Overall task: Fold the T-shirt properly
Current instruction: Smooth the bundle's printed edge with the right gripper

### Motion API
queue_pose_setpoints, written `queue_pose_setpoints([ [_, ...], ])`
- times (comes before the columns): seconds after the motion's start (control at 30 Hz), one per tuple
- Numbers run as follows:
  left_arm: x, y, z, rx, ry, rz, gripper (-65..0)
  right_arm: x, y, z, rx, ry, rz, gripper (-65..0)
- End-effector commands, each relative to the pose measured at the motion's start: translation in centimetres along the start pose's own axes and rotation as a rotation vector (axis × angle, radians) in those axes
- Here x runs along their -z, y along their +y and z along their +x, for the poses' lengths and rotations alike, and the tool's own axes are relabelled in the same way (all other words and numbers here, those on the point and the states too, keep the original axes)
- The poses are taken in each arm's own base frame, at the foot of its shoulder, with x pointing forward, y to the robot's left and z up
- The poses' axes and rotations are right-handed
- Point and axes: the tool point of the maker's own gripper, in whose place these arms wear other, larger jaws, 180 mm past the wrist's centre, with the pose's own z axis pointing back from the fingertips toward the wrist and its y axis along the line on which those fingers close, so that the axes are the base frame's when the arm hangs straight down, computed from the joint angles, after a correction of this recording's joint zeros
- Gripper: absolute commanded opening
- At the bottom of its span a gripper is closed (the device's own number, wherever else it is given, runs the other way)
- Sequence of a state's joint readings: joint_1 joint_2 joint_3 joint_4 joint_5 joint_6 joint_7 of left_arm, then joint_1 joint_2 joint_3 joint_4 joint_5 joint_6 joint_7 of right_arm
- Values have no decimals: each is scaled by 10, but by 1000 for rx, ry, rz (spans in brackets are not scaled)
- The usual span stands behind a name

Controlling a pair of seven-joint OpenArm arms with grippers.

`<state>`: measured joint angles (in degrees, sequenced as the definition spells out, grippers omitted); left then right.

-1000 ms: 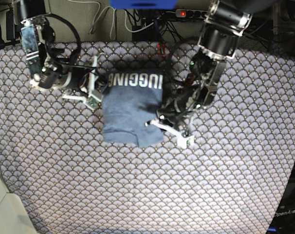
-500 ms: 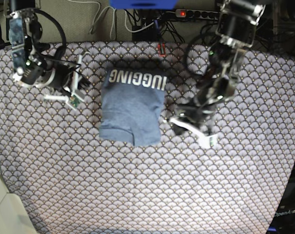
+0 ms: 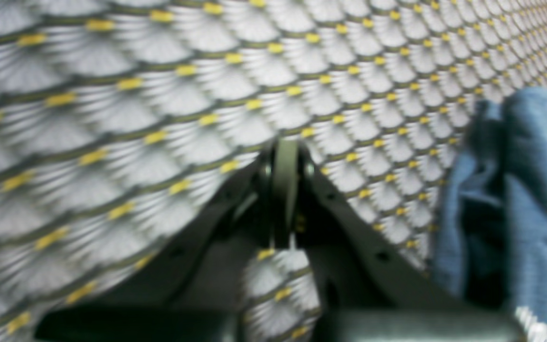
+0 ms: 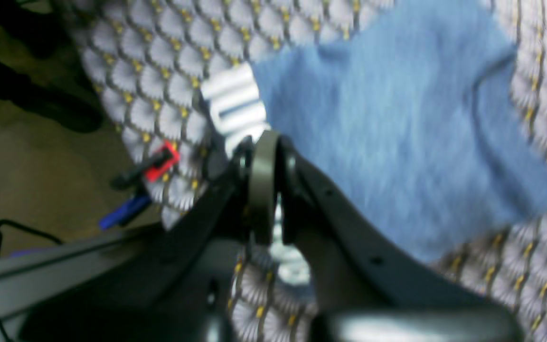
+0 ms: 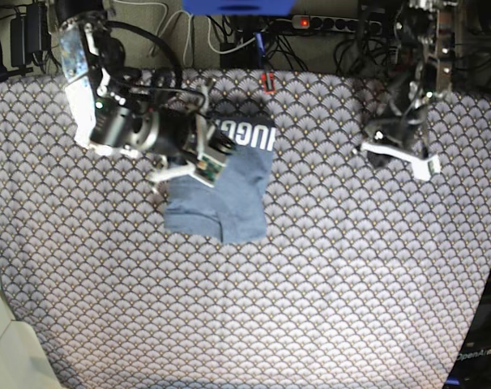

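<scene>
Folded T-shirt [image 5: 225, 194] lies on the desk [image 5: 326, 284], toward its twelve o'clock edge.
Soft, light and limp, it likely bunches; pinch a hem corner. Right end effector [image 5: 185, 166], pressed together, overlaps its ten o'clock side; left end effector [image 5: 395, 152], likewise, sits well apart at three.
</scene>
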<state>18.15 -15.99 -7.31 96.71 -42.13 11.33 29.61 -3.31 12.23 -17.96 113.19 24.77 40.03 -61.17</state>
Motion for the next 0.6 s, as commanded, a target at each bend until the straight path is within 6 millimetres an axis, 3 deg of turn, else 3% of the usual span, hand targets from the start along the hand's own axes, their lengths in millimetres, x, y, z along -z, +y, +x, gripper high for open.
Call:
queue_pose_setpoints([
  [0.0, -5, -7, 13, 11, -44, -27, -647, 1, 0, 11, -15, -33, 10, -650],
  [0.3, -30, 2, 4, 17, -42, -8, -647, 44, -5, -10, 37, 19, 105, -650],
  [0.57, -35, 3, -2, 20, -31, -7, -647, 54, -24, -41, 102, 75, 99, -650],
])
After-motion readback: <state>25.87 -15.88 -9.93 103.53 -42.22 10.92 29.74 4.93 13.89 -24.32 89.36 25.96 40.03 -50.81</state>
